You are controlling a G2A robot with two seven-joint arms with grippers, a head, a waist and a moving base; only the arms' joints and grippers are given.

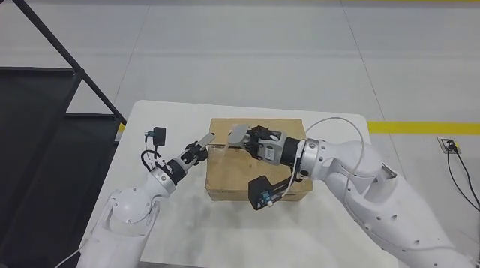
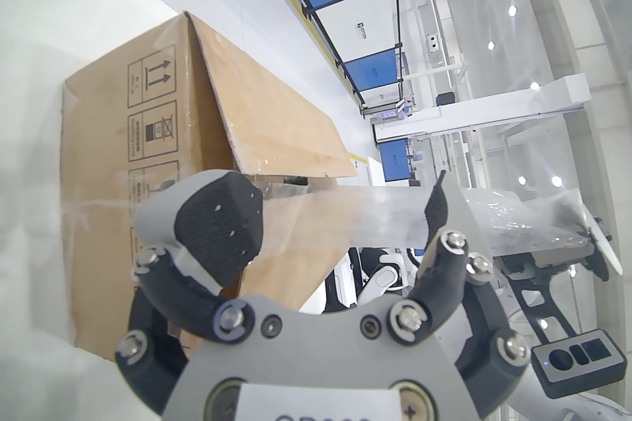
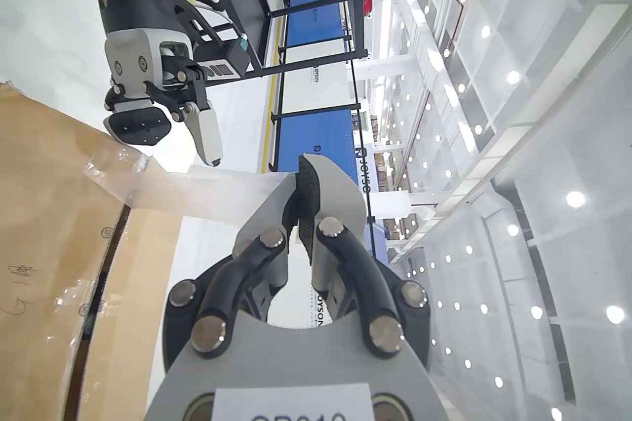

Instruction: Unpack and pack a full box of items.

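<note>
- box (image 1: 255, 170) sits mid-table (image 1: 176, 121); brown cardboard; top flaps lie flat in the top view; the side with printed handling marks faces the left wrist camera (image 2: 148, 122)
- tape (image 1: 219, 145): clear strip; one end is stuck at the box's 10 o'clock top corner; the rest is off the cardboard and stretched in the air toward 2 o'clock; in the right wrist view (image 3: 222, 191) the stuck end is wrinkled at the box edge (image 3: 49, 245)
- right gripper (image 1: 232, 134): over the box top, at 11 o'clock from box centre; pads pressed together, pinching the free end of the tape (image 3: 306, 196); from the left wrist camera it shows at the strip's far end (image 2: 592, 240)
- left gripper (image 1: 202, 146): just off the box's 10 o'clock corner, at 8 o'clock from the right gripper and near it; fingers (image 2: 219, 228) spread wide; the tape (image 2: 375, 215) runs across the gap between them; whether it touches either pad I cannot tell; nothing is pinched
- seen from the right wrist, the left gripper (image 3: 175, 141) hangs just above the stuck end of the strip, spread
- rest: black frame (image 1: 45, 155) off the table at 9 o'clock; yellow floor line (image 1: 420, 127) at 3 o'clock
</note>
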